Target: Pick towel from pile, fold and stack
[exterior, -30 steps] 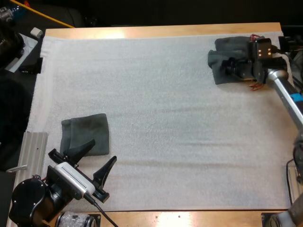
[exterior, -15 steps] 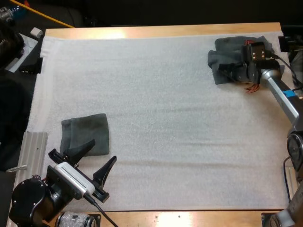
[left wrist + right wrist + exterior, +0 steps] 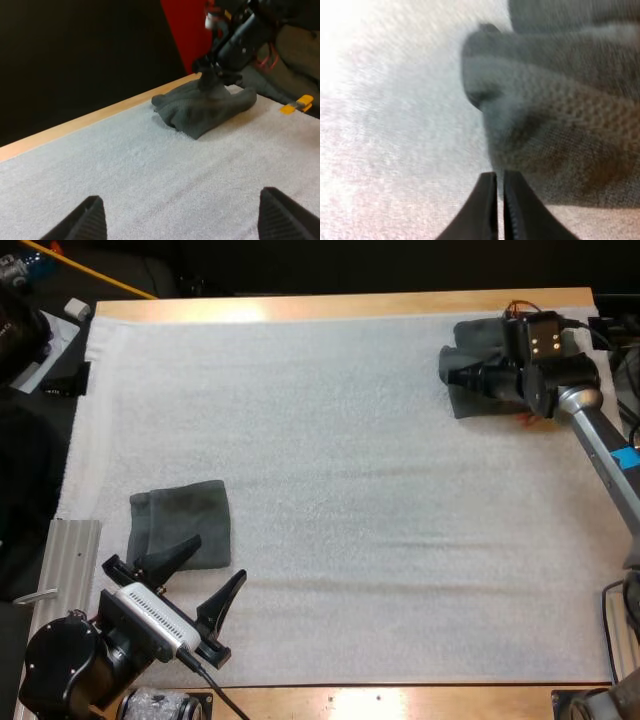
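The right gripper (image 3: pixel 456 374) has shifted to the crumpled towel's (image 3: pixel 466 402) near-left edge and is closed there with no cloth between its fingers, while the left gripper (image 3: pixel 217 560) waits open.

On my bench (image 3: pixel 330 305), the mat (image 3: pixel 340 490) carried a folded towel (image 3: pixel 180 523) at its near left, just ahead of my left gripper (image 3: pixel 217 558). The crumpled towel (image 3: pixel 472 400) lay in the far right corner, well apart from it, with my right gripper (image 3: pixel 455 375) at its left edge.
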You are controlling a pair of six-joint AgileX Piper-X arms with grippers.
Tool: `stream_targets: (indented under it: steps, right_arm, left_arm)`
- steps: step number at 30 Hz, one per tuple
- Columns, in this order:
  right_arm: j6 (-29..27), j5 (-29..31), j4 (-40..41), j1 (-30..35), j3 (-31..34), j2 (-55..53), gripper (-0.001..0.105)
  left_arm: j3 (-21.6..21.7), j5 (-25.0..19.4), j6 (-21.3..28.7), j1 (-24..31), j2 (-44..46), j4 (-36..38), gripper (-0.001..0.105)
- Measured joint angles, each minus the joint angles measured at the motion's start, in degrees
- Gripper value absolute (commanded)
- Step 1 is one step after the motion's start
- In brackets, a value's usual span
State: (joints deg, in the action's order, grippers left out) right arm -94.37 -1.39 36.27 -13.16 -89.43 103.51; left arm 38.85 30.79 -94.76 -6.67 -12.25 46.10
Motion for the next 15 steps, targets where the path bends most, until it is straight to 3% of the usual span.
stream_targets:
  steps: [10, 12, 15]
  right_arm:
    - [-0.90, 0.81, 2.27, -0.03, 0.01, -2.81, 0.004]
    - [-1.00, 0.81, 2.77, -0.03, -0.13, -2.89, 0.017]
    - [-1.12, 1.05, 3.13, -0.03, -0.12, -2.55, 0.046]
  left_arm:
    - [0.00, 0.00, 0.00, 0.00, 0.00, 0.00, 0.062]
    - [0.00, 0.00, 0.00, 0.00, 0.00, 0.00, 0.062]
    - [0.00, 0.00, 0.00, 0.00, 0.00, 0.00, 0.062]
